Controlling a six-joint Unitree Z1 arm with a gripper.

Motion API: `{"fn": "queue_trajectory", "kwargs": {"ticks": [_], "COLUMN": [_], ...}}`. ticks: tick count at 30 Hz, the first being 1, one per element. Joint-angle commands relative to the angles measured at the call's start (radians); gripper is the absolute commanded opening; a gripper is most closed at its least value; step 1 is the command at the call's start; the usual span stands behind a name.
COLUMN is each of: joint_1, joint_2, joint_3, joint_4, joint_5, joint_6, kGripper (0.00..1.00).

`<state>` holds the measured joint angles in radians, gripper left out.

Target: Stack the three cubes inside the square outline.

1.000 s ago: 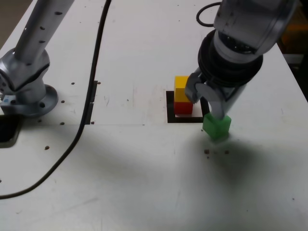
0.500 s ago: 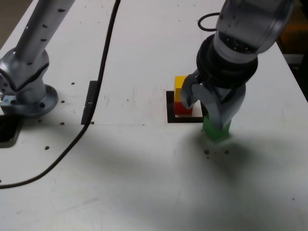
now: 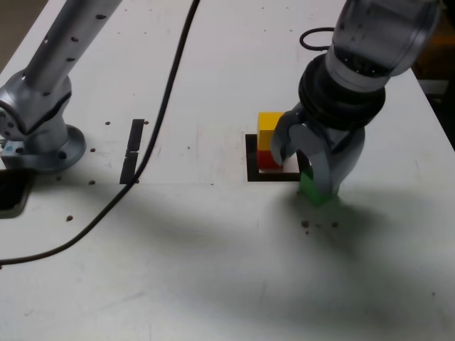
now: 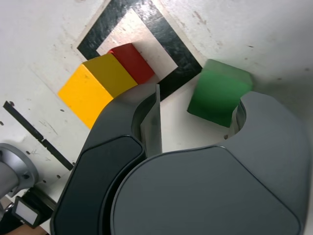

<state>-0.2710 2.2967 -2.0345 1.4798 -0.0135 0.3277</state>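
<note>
A yellow cube (image 3: 268,123) (image 4: 95,88) sits on a red cube (image 3: 264,159) (image 4: 133,61) inside the black square outline (image 3: 251,160) (image 4: 166,36). The green cube (image 3: 311,189) (image 4: 217,93) rests on the table just outside the outline's corner, on the exterior view's right. My gripper (image 3: 306,175) (image 4: 198,104) is down over the green cube and open, one finger on each side. In the wrist view one finger overlaps the cube's edge, and a gap shows between the cube and the other finger. The fingers partly hide the cube in the exterior view.
The arm's base (image 3: 43,138) stands at the exterior view's left. A black cable (image 3: 146,160) trails across the table. Two short black tape strips (image 3: 133,148) lie beside it. Small dark specks (image 3: 306,224) dot the surface near the green cube.
The gripper has come down over the green cube and its jaws have spread wider. The cable has shifted toward the exterior view's right. The yellow and red cubes have not moved.
</note>
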Motion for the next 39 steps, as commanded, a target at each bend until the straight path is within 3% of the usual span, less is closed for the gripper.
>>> {"fn": "queue_trajectory", "kwargs": {"ticks": [1, 20, 39], "joint_1": [-0.002, -0.007, 0.023], "joint_2": [0.004, 0.052, 0.11], "joint_3": [-0.005, -0.033, -0.029], "joint_4": [-0.002, -0.019, -0.073], "joint_5": [-0.006, -0.038, -0.054], "joint_6": [0.002, 0.019, 0.037], "kGripper": [0.6, 0.6, 0.67]}}
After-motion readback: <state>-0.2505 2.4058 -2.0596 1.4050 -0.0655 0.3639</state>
